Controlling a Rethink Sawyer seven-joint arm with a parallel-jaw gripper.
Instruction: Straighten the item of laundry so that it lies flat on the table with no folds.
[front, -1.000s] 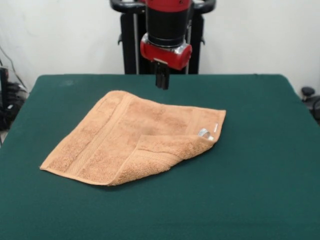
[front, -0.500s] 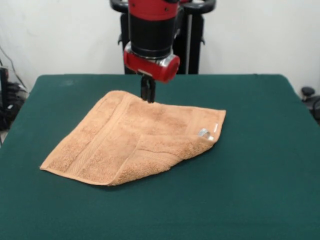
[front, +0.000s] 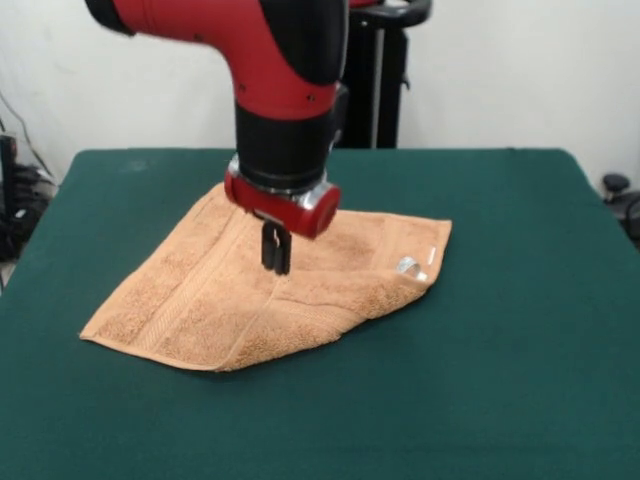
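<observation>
Table (front: 520, 380): green, towel (front: 200, 290) folded over at near edge.
Gripper (front: 275, 262): I read fingers together, possibly touching the fold.

Plain white wall (front: 520, 70) behind; dark cables (front: 15, 215) at left.

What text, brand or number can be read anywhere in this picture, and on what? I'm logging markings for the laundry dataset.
No readable text anywhere.
Small white label at the towel's right edge: too small to read; whether it carries print cannot be told.
Shiny tag-like bit beside it on the folded-over corner: no legible marks.
Red and black arm and claw: no lettering visible.
Green table: no markings.
</observation>
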